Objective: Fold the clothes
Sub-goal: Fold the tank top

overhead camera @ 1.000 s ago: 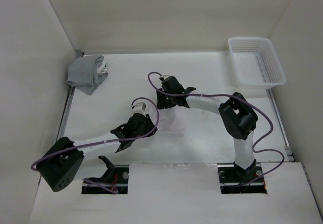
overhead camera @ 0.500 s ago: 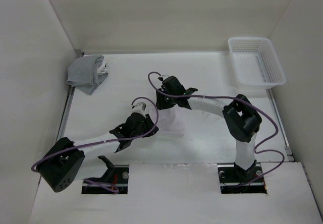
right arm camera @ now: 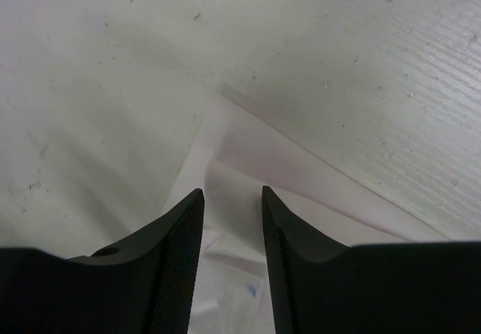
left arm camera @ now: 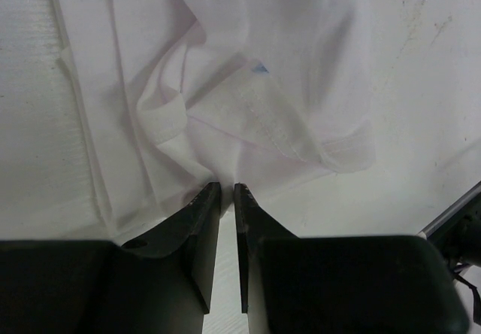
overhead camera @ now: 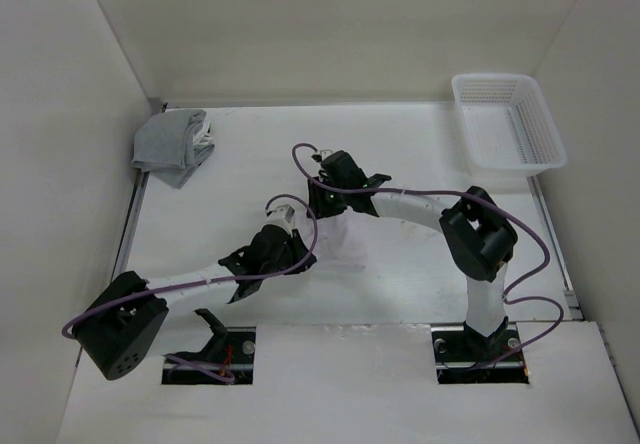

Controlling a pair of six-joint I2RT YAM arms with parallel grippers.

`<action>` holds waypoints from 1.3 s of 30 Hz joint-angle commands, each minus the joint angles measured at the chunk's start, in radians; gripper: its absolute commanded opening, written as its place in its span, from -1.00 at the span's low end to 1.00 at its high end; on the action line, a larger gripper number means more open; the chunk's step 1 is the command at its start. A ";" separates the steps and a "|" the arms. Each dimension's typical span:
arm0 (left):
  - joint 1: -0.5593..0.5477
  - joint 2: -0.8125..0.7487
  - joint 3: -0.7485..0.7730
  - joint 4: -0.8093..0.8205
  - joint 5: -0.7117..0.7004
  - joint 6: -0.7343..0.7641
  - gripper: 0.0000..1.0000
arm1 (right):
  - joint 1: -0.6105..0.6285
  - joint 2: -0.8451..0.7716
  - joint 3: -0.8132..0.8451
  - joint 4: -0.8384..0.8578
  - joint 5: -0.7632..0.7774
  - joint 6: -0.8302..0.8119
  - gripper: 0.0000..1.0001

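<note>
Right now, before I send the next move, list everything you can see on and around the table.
garment: one, white, thin, rumpled at the middle of the table between the two claws
cloth bundle: one, grey, far left corner of the table
basket: one, white plastic mesh, far right corner, nothing in it
table: one, white, white walls around it
cables: purple, looping along both arms
arms: two, black and white, bases at the near edge, both reaching to the garment
left claw: black, nearly closed at the garment's near edge; whether it grips cannot be told
right claw: black, open, over the garment's far edge
</note>
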 commanded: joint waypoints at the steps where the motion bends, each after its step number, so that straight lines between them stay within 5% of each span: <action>1: -0.002 -0.013 -0.015 0.023 0.009 0.012 -0.76 | 0.007 -0.001 0.010 0.013 -0.033 -0.022 -0.20; 11: 0.012 -0.081 -0.039 0.015 -0.008 -0.003 -0.91 | -0.018 0.011 0.027 0.016 -0.060 -0.022 -0.85; 16: 0.020 -0.190 -0.077 -0.003 -0.052 -0.029 -0.97 | -0.056 -0.007 0.024 0.067 -0.074 0.024 -0.99; 33: -0.105 -0.567 -0.271 -0.106 -0.327 -0.195 -1.00 | -0.082 0.045 0.110 0.137 -0.054 0.130 -1.00; 39: -0.112 -0.535 -0.245 -0.186 -0.388 -0.227 -0.70 | -0.020 0.079 0.134 0.108 -0.031 0.121 -0.85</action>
